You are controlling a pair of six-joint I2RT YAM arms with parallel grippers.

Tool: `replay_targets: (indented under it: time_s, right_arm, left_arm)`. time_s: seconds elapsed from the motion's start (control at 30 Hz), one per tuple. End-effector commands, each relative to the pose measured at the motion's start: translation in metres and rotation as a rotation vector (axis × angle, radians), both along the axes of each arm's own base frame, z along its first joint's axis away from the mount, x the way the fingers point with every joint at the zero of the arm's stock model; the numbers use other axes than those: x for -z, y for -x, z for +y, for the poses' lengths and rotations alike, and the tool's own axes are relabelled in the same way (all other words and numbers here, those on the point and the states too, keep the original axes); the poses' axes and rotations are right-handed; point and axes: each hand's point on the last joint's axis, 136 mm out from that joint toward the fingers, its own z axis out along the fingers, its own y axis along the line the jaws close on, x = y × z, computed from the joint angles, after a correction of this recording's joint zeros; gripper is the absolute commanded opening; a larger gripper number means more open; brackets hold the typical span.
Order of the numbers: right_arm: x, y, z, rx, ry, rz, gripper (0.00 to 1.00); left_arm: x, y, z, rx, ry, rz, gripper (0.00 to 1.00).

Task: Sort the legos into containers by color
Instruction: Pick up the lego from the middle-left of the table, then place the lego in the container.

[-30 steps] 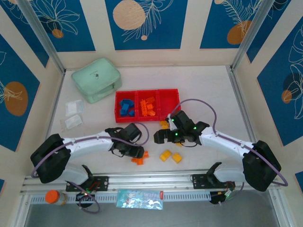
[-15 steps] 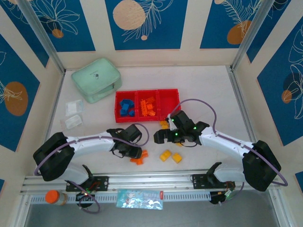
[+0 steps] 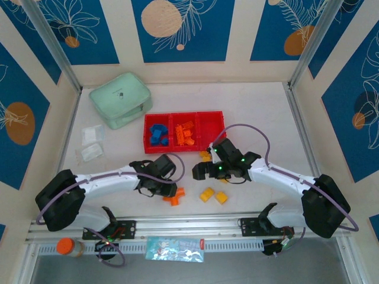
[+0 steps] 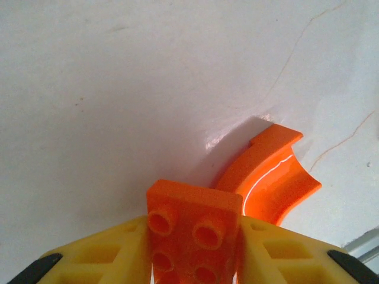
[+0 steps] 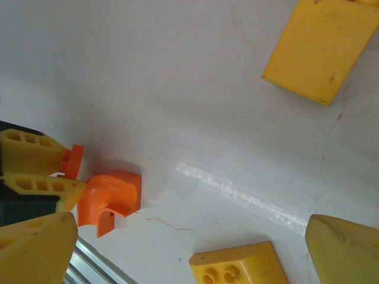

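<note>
The left gripper (image 4: 194,236) has just closed on an orange studded plastic brick (image 4: 192,219) beside the curved orange piece (image 4: 269,171), ready for sorting; the right gripper (image 5: 189,222) gapes.

One red tray (image 3: 184,149) had three compartments. Blue pieces (image 3: 157,134) sat in its left compartment and orange pieces (image 3: 185,133) in its middle one, both heaps too bunched for a sure count. Near the near edge of the table (image 3: 260,106) were two yellow blocks (image 3: 206,194) and two loose orange ones: one studded orange block (image 4: 192,236) and one curved orange piece (image 4: 269,177). More yellow bits (image 3: 204,155) showed by the tray's near right corner, too hidden to count. One mint-green case (image 3: 120,99) lay toward the far left corner, and two clear bags (image 3: 90,152) by the left edge.
</note>
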Motion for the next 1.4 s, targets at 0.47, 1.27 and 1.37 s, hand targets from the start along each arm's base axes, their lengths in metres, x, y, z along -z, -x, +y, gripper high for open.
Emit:
replay_targets:
  time_s: [0.47,1.27,1.37]
  right_arm:
    - [-0.036,-0.044,-0.027,0.117,-0.074,-0.067,0.99]
    - [-0.052,-0.053,-0.044,0.146,-0.127,-0.08,0.99]
    - [-0.048,-0.047,-0.04,0.119,-0.117,-0.072,0.99]
  left_arm:
    - [-0.106,-0.166,-0.022,-0.184,-0.085,-0.335,0.37]
    - [-0.115,-0.248,-0.048,-0.179,-0.124,-0.316,0.62]
    - [-0.123,-0.223,-0.039,-0.171,-0.113,-0.319,0.64]
